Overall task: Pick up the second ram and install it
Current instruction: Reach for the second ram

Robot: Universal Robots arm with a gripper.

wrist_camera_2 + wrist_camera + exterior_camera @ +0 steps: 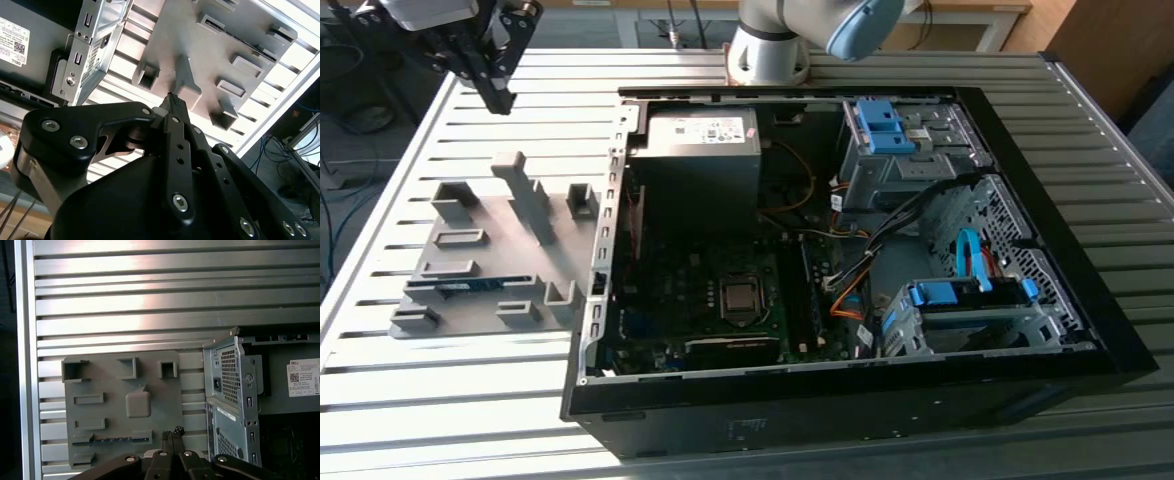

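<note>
While the gripper hangs high over the table with its 2 fingertips pressed together on nothing, the second ram lies in a long slot near 1 edge of the grey tray, beside the open computer case.

Blue-green second ram slotted in tray

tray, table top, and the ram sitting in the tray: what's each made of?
The tray looks like matte grey plastic, with a dull, uniform surface. The table top is bare metal slats, probably aluminium, which throw bright glare. The second ram is a thin blue-green circuit board, seen edge-on in a tray slot.
</note>
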